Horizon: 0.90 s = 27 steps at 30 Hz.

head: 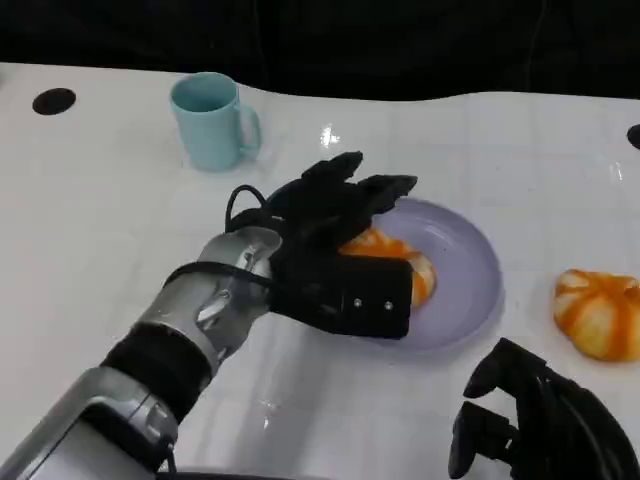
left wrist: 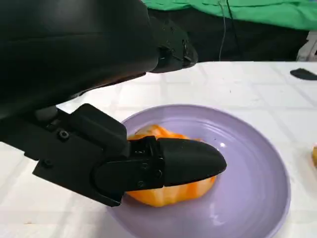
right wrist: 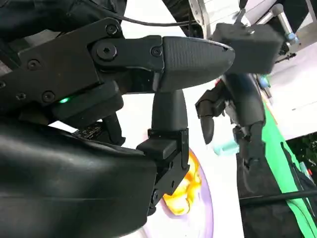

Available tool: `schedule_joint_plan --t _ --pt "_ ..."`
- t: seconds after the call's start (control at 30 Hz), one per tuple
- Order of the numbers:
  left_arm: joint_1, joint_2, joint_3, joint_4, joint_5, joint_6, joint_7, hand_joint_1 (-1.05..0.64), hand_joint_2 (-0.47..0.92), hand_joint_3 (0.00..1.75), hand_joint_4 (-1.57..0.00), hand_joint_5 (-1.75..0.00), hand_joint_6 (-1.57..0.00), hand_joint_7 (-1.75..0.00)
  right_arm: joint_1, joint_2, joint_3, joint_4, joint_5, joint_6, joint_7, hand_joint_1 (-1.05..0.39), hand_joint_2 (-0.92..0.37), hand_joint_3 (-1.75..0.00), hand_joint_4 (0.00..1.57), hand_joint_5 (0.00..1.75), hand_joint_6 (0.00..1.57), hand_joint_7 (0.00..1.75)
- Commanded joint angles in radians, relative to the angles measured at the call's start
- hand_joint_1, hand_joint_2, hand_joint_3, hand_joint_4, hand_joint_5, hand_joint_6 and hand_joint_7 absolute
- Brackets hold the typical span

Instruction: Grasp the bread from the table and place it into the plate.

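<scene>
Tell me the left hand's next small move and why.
Probably keep the fingers spread and pull the left hand back from the plate. The bread it held already rests on the purple plate, so moving away seems all that remains. A second bread lies on the table beside the plate, near the right hand.

Place: looked like a robot test lab.
Counter [head: 120, 200]: plain white, with black round holes.
Backdrop: black curtain across the frame's top; green cloth [left wrist: 237, 10] behind.
Rig: metal stand [right wrist: 277, 20], cables.
</scene>
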Motion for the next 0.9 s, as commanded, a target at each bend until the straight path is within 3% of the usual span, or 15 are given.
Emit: schedule_joint_plan --t 0.03,0.3,0.6,0.8,0.9 --pt "0.047 0.037 0.035 -0.048 -0.054 -0.023 -0.039 -1.03 0.92 0.67 -0.02 -0.01 -0.06 0.0 0.0 -0.003 -0.01 -0.009 0.009 -0.004 -0.002 -0.51 -0.92 -0.54 0.77 1.75 0.48 1.75" --pt "0.128 0.073 0.087 -0.162 -0.128 -0.035 -0.106 -1.02 0.92 0.64 0.0 0.0 -0.01 0.0 0.002 -0.004 -0.014 -0.005 0.01 -0.009 0.003 -0.52 -0.92 -0.53 0.76 1.75 0.47 1.75" --pt "0.229 0.078 0.171 -0.198 -0.247 -0.165 -0.081 -0.91 0.92 0.48 -0.15 -0.09 -0.12 -0.05 0.001 -0.009 -0.015 -0.005 0.007 -0.01 0.005 -0.52 -0.92 -0.53 0.75 1.75 0.46 1.75" --pt "0.301 0.047 0.237 -0.186 -0.305 -0.291 0.004 -0.78 0.92 0.28 -0.36 -0.27 -0.32 -0.12 0.0 -0.011 -0.014 -0.008 0.005 -0.006 0.001 -0.52 -0.92 -0.52 0.75 1.75 0.45 1.75" --pt "0.349 0.016 0.278 -0.197 -0.368 -0.344 0.02 -0.69 0.92 0.2 -0.29 -0.66 -0.46 -0.09 -0.002 -0.014 -0.015 -0.007 0.004 -0.005 0.003 -0.52 -0.92 -0.52 0.75 1.75 0.45 1.75"
